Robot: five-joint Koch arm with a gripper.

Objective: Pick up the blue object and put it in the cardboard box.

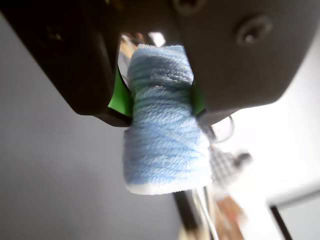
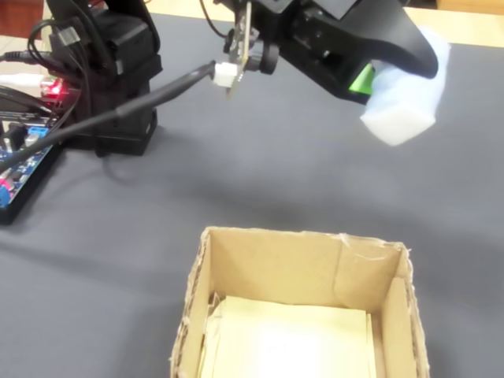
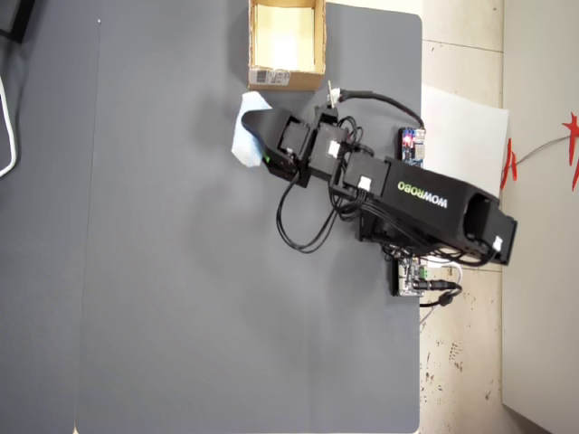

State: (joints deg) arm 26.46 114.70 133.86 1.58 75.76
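A grey mat [image 3: 181, 271] covers the table. The gripper [image 1: 162, 107] clenches the pale blue object [image 1: 165, 145], ribbed yarn, above the mat beside the cardboard box [image 3: 287, 80].

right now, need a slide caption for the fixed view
Gripper holds the blue object in the air above the grey mat, short of the open cardboard box.

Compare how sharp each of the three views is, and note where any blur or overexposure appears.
Wrist view: the blue object is fairly sharp, the dark hand and the background blurred, the right side washed out. Fixed view: the blue object is soft and pale; the cardboard box floor glares. Overhead view: evenly lit and sharp.
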